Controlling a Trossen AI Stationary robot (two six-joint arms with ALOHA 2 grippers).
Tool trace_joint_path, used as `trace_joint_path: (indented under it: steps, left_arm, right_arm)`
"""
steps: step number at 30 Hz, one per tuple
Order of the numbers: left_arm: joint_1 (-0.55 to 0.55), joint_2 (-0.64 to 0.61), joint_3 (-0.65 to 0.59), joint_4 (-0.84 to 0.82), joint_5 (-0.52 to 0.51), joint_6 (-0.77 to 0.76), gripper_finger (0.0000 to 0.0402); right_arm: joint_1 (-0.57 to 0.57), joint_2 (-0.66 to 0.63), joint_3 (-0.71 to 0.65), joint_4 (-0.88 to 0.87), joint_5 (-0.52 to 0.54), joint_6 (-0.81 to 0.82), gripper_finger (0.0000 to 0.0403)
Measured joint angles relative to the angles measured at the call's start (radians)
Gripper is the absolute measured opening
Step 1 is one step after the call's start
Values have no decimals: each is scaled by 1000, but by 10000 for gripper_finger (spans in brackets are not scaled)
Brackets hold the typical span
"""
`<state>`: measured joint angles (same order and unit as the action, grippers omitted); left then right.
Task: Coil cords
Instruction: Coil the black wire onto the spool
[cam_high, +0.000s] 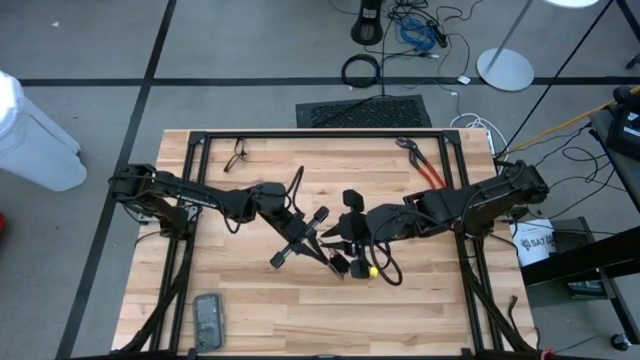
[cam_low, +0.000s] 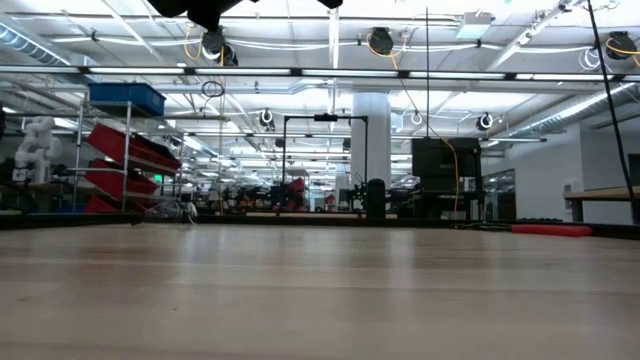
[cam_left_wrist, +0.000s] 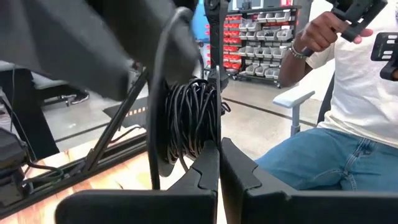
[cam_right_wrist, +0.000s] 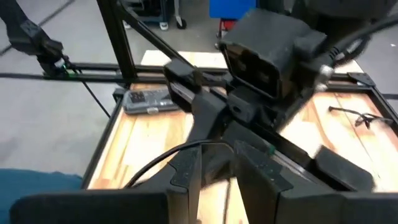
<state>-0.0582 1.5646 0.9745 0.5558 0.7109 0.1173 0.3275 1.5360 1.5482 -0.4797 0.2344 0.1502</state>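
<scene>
Left end effector: fingers clenched together, tips raised off the bench and pointing at a bundle of cord. In the high view it sits just left of the bench centre, at about 7 o'clock from the right end effector.

Cord: thin, black, wound in many tight turns into a bundle, seen from the left wrist directly beyond the clenched fingertips. Whether the fingertips touch it cannot be told. In the high view a loose loop of the right arm's own cable hangs beside the right end effector; a small yellow piece lies beside the loop.

Right end effector: fingers stand partly apart; a strand of cord arcs across in front of them, but whether it is gripped cannot be told. In the high view this end effector meets the left one near the bench centre.

Bench: pale wooden planks inside a black frame. Red-handled pliers lie at 1 o'clock, a grey remote-like device at 7 o'clock, a pair of glasses at 11 o'clock. No container is visible on the bench.

Beyond the bench, in the left wrist view: a seated person in blue jeans and a white shirt, one hand raised around a dark device.
</scene>
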Motion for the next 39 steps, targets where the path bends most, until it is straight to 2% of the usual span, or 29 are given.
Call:
trace_joint_path:
  steps: [6, 14, 21, 26, 29, 39]
  left_arm:
    - [0, 0, 0, 15, 0, 0, 2]
    - [0, 0, 0, 9, 0, 0, 2]
    - [-1, 0, 0, 12, 5, 0, 2]
    - [0, 0, 0, 15, 4, -1, 2]
    - [0, 0, 0, 15, 4, 0, 2]
    - [0, 0, -1, 11, 3, 0, 2]
  right_arm:
    - [2, 9, 1, 39, -1, -6, 84]
    - [0, 14, 1, -53, -2, -39, 87]
    - [-1, 13, 4, -91, 6, -39, 141]
    - [0, 13, 81, -207, 62, -38, 175]
    - [0, 13, 138, -286, 82, -20, 180]
    - [39, 24, 167, -238, 76, -10, 180]
